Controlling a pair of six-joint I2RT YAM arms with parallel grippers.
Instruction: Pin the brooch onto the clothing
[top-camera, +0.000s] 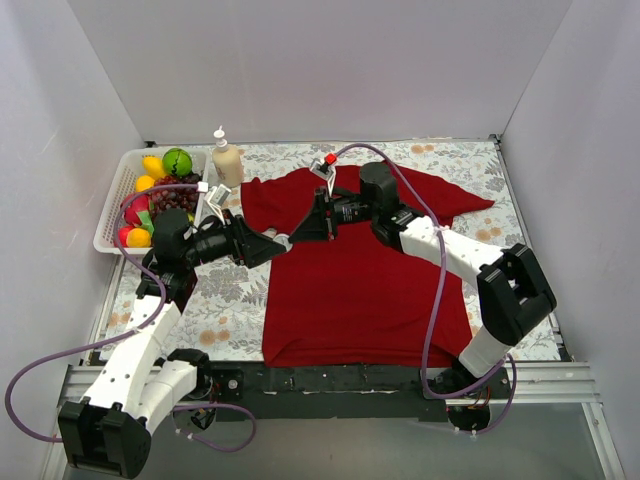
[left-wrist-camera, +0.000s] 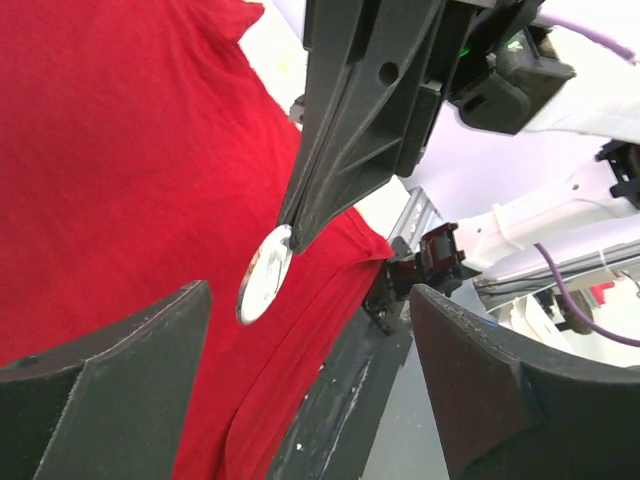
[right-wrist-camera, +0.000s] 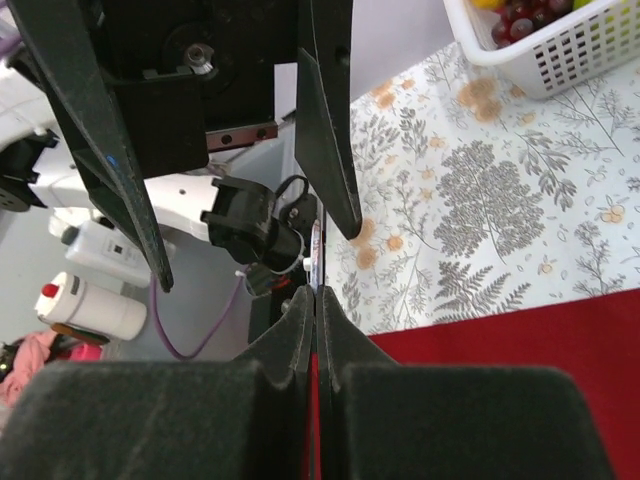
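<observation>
A white plastic basket (top-camera: 108, 226) sits at the far left of the flowered tablecloth (top-camera: 225, 292), holding a green fruit (top-camera: 177, 161), yellow fruit (top-camera: 153, 166) and dark grapes (top-camera: 177, 197). A pump bottle (top-camera: 227, 160) stands just beside it.

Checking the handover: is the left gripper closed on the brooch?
No: the left wrist view shows the left gripper wide open, while the right gripper pinches the brooch.

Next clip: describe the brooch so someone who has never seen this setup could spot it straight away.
The dark red T-shirt covers the middle of the table, and the two claws meet at its left edge. There the shut right claw pinches the brooch by its rim, facing the open left claw. It is the only small, mirror-bright silvery disc.
</observation>
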